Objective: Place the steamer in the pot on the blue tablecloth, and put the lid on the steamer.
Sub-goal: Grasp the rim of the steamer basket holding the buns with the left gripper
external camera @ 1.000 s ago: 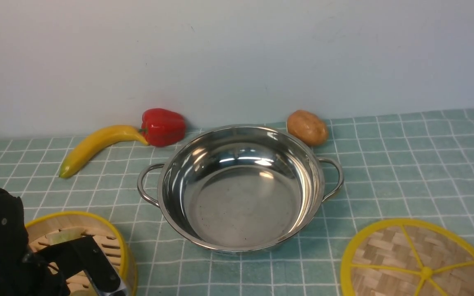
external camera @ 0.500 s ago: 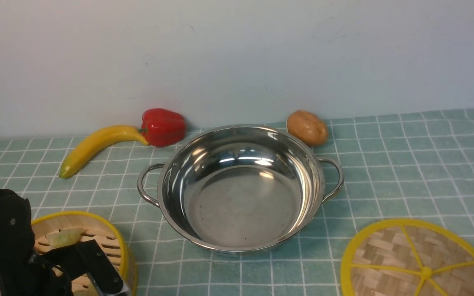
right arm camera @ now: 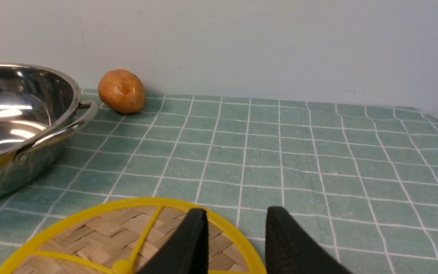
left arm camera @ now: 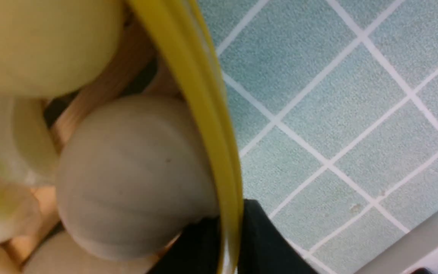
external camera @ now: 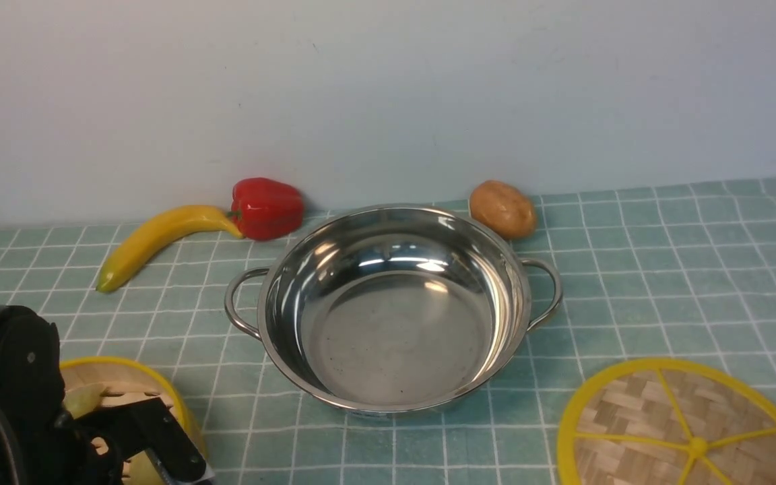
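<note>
Currently, left of the pot (external camera: 395, 337) and nearer the robot, apart from its left handle: the steamer (external camera: 128, 374), on or just over the blue tablecloth (external camera: 664, 269); cannot tell which. The left gripper (left arm camera: 228, 247) pinches the steamer's wall. One black finger is inside, against a pale dumpling (left arm camera: 127, 175); the other is outside, with the yellow rim between them.

Step in hand, as I judge it: carrying the steamer across to the pot.
- The grip is on one side only, so the far side may sag. Keep the wrist level or the dumplings roll.
- Raise the base above the pot's rim before travelling right.
- Centre it over the pot and lower straight; the fit looks close.

Steamer: mouth up, round, so no long axis; its centre line stands near upright.

Pot: mouth up, empty, with its handle-to-handle line running left to right.

Right of the pot and nearer the robot: the lid (external camera: 671, 431), lying flat with its knob up. The right gripper (right arm camera: 234, 243) is held level, short of the lid on the robot's side, fingers narrowly parted, holding nothing.
</note>
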